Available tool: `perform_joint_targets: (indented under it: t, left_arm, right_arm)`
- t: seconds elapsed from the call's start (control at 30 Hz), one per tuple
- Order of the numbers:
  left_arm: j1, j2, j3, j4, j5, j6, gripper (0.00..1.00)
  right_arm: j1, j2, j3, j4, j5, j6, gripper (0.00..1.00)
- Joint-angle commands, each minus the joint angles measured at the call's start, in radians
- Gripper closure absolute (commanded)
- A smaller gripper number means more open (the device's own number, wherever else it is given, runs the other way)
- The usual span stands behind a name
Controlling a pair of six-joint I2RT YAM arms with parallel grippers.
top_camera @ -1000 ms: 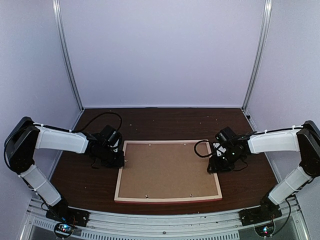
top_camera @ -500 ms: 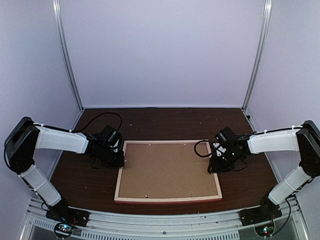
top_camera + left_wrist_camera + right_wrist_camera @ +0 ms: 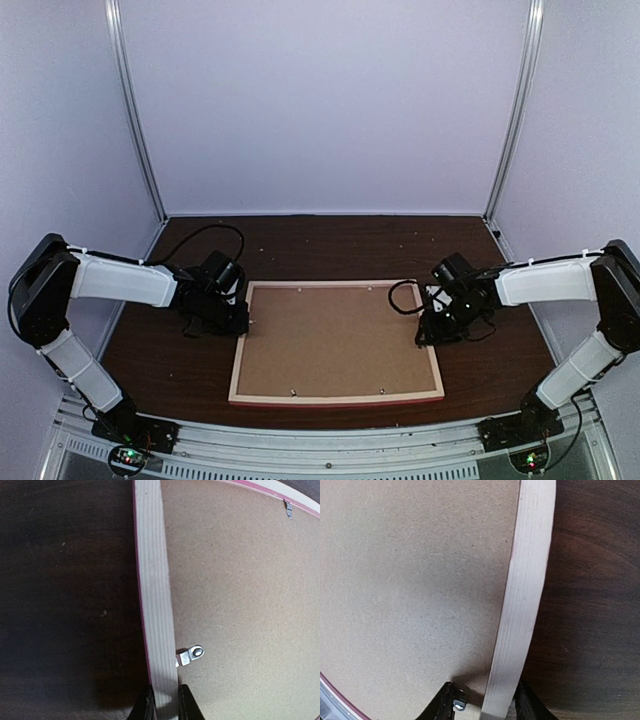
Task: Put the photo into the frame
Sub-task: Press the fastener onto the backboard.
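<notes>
Pale-wood frame (image 3: 155,605), left gripper (image 3: 164,703) tight on it, right gripper (image 3: 487,703) loose astride it.

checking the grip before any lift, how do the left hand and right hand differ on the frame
The left hand is pinched shut on the left rail of the frame; the right hand only straddles the right rail, with a gap beside its inner finger. The left hand's fingers stand narrow, the right hand's wider. Both sit low at a side rail of the frame, which lies backing board up.
</notes>
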Motion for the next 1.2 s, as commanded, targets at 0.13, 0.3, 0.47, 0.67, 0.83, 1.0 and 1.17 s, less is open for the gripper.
perform_joint_targets:
  t: [0.13,0.3,0.47,0.67,0.83,1.0,1.17]
  left_arm:
    - [-0.003,0.003,-0.012,-0.007,-0.028,0.039,0.98]
    - [-0.003,0.006,-0.009,-0.007,-0.029,0.038,0.98]
    - [-0.003,0.008,-0.006,-0.010,-0.029,0.039,0.98]
    - [-0.003,0.010,-0.002,-0.013,-0.028,0.040,0.98]
    - [-0.003,0.013,0.005,-0.018,-0.030,0.041,0.98]
    - [-0.003,0.015,0.014,-0.024,-0.029,0.043,0.98]
    - [-0.003,0.021,0.018,-0.025,-0.026,0.044,0.98]
  right_arm:
    - [-0.046,0.057,-0.038,-0.001,-0.054,-0.070,0.61]
    - [-0.059,0.067,-0.051,0.010,-0.093,-0.093,0.61]
    - [-0.071,0.067,-0.055,-0.002,-0.109,-0.115,0.62]
    - [-0.084,0.066,-0.049,-0.039,-0.117,-0.160,0.60]
    - [-0.087,0.068,-0.049,-0.045,-0.135,-0.158,0.58]
    - [-0.087,0.066,-0.045,-0.059,-0.141,-0.148,0.56]
    - [-0.089,0.052,-0.041,-0.080,-0.129,-0.142,0.55]
